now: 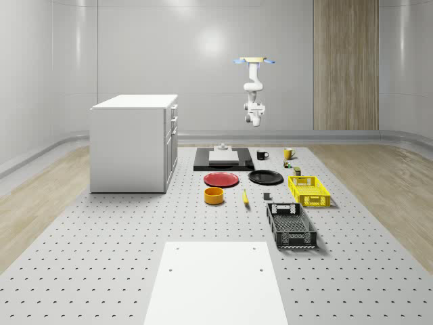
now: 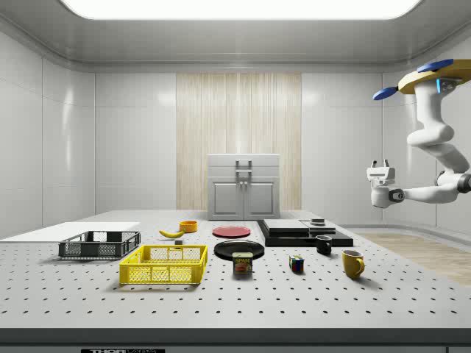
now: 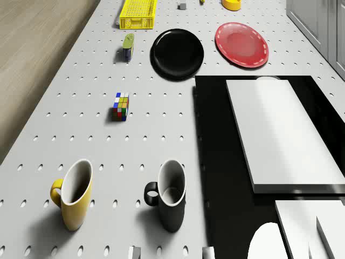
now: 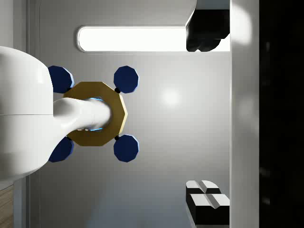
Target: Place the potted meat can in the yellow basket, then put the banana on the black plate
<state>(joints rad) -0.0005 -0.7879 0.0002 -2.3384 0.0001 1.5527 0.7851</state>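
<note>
Aloft over the far end of the table point(image 1: 101, 271), above the mugs and the edge of the black slab point(image 1: 203, 164): the drone point(image 1: 254, 61); hovers, touching nothing; carries the arm bent down and forward beneath it.

Well above the tabletop, at the end of that arm: the gripper point(image 2: 380, 163); points upward, toward the drone's underside in the wrist view; fingers point(image 4: 206, 40) spread wide apart, with nothing between them.

On the tabletop, upright, just past the far end of the yellow basket point(image 1: 309, 191) and outside it: the potted meat can point(image 1: 296, 171); stands near the rim of the black plate point(image 1: 265, 177), not touching it.

Flat on the table between the orange bowl point(image 1: 214, 196) and the black basket point(image 1: 291, 225): the banana point(image 1: 245, 198); lies apart from the black plate.

Beside the black plate: a red plate point(image 3: 241, 44); nearer the drone, a Rubik's cube point(image 3: 121, 106); then a yellow mug point(image 3: 73, 197) and a black mug point(image 3: 170, 194) side by side, both upright.

At the whole-scene view's left: a white cabinet point(image 1: 132, 142).
</note>
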